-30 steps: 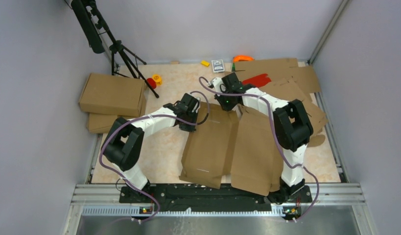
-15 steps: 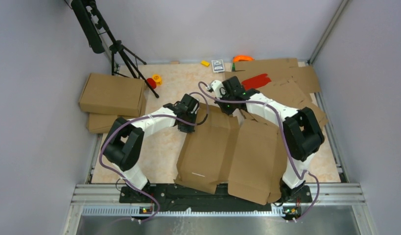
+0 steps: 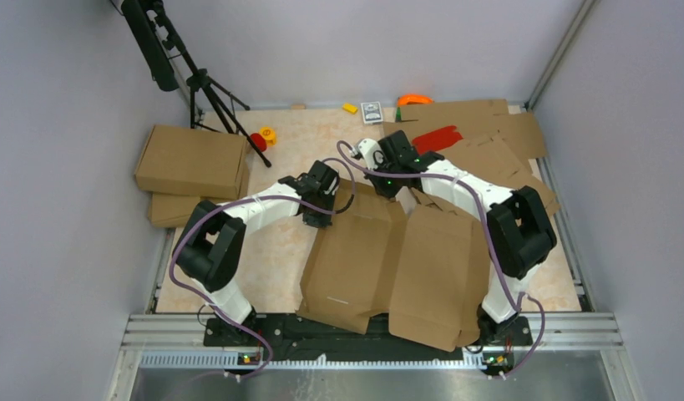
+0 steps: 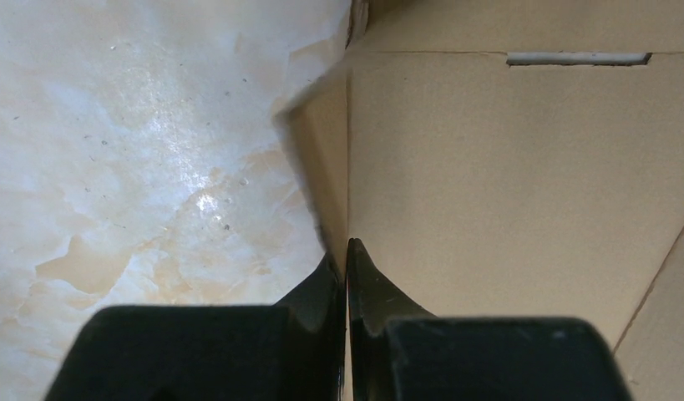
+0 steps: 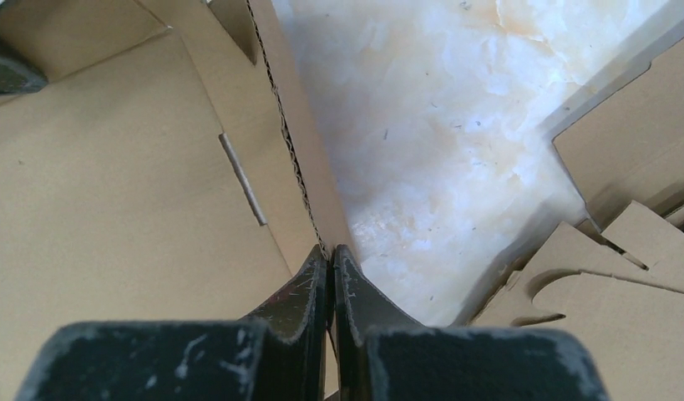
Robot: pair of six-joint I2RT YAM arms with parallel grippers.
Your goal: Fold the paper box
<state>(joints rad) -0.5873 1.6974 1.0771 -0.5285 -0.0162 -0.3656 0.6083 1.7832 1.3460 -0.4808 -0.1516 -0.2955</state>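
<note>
The paper box (image 3: pixel 352 255) is a flat brown cardboard blank with two long panels, lying mid-table with its near end over the front edge. My left gripper (image 3: pixel 325 215) is shut on the blank's far left edge. In the left wrist view the gripper (image 4: pixel 347 247) pinches the thin cardboard edge (image 4: pixel 505 184), with a slot (image 4: pixel 576 58) further ahead. My right gripper (image 3: pixel 391 187) is shut on the blank's far edge, near the middle. The right wrist view shows this gripper (image 5: pixel 331 252) clamped on the corrugated rim beside a panel (image 5: pixel 113 184).
Two folded boxes (image 3: pixel 192 159) are stacked at the left by a black tripod (image 3: pixel 200 83). Flat cardboard sheets (image 3: pixel 488 134) are heaped at the back right and lie close by in the right wrist view (image 5: pixel 622 276). Small red (image 3: pixel 259 140), yellow (image 3: pixel 350 108) and orange (image 3: pixel 414 99) items line the back.
My right gripper has shut on the blank's far edge, and its elbow has swung right. The blank has slid a little towards the front edge. The left arm has hardly moved.
</note>
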